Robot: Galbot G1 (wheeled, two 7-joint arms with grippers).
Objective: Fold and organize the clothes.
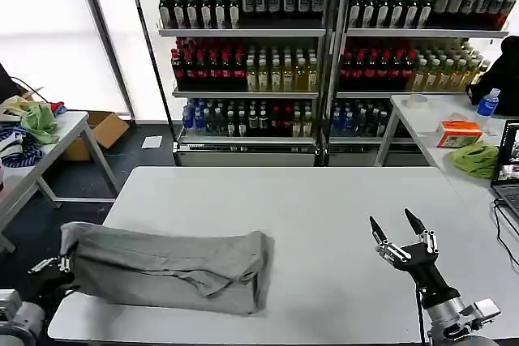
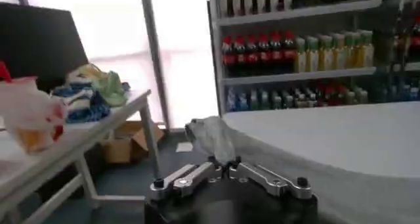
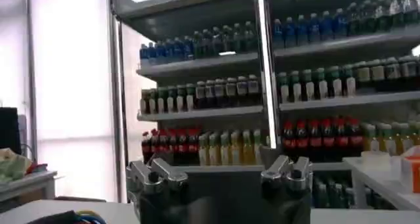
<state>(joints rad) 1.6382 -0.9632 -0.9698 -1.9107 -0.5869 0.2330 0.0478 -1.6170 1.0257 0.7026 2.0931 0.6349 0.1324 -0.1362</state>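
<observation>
A light grey shirt [image 1: 170, 269] lies bunched in a long folded strip across the front left of the white table [image 1: 324, 200]. Its chest print and collar are hidden in the folds. My left gripper [image 1: 63, 263] is at the shirt's left end, just off the table's left edge. In the left wrist view this gripper [image 2: 222, 161] is shut on a pinch of the grey shirt [image 2: 211, 136], which rises from between the fingertips. My right gripper [image 1: 399, 228] hovers over the table's front right, open, fingers pointing away from me. In the right wrist view it [image 3: 220, 173] holds nothing.
A side table [image 1: 69, 131] at the left carries a lime-green cloth [image 1: 39, 121] and a blue-and-white cloth [image 1: 20, 151]; a cardboard box [image 1: 105, 129] sits beneath. Bottle shelves [image 1: 324, 46] stand behind. The right side table [image 1: 426, 119] holds an orange box [image 1: 459, 132], a green cloth [image 1: 477, 158] and a laptop [image 1: 507, 172].
</observation>
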